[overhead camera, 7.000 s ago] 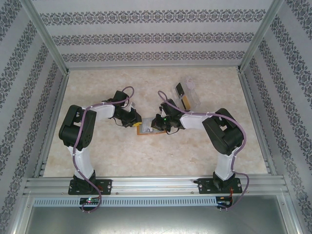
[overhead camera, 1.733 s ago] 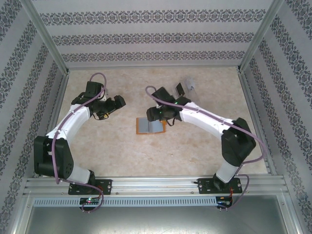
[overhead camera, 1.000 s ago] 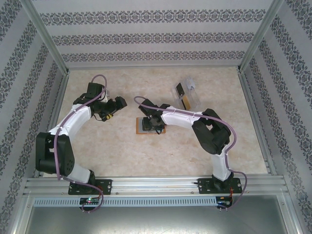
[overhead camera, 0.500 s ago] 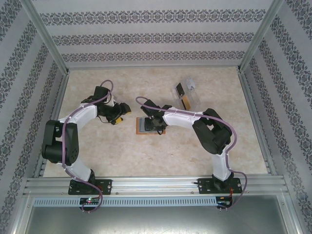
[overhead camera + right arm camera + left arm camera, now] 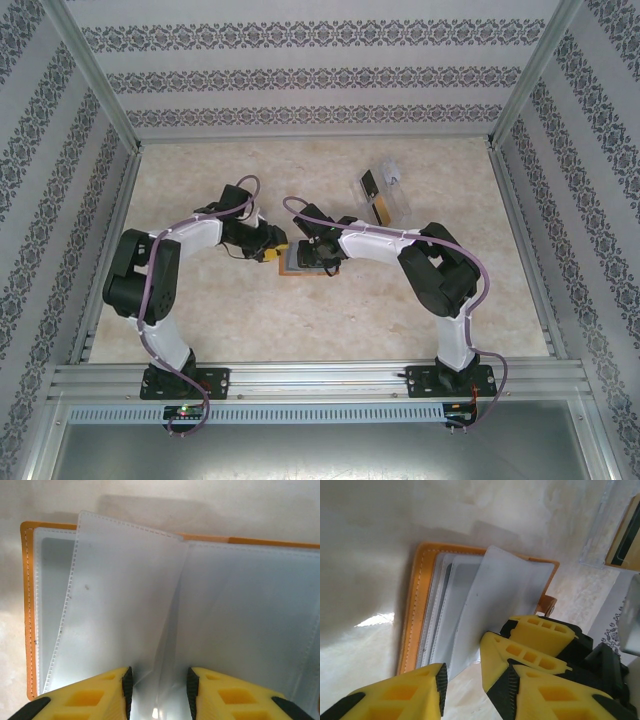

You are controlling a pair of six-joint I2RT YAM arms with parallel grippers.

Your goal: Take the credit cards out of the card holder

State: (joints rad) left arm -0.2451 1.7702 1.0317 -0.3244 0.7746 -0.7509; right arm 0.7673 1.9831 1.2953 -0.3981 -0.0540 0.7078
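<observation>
White links, black joints and purple cables on the left arm (image 5: 190, 232) and right arm (image 5: 382, 241); yellow ribbed fingers (image 5: 395, 697)

Soft, even light is falling from above, washing the pale table (image 5: 330, 320) nearly white. In the left wrist view a glare patch is shining on the table beside the card holder (image 5: 412, 625), and the near yellow fingers (image 5: 395, 695) are blurring out of focus.
</observation>
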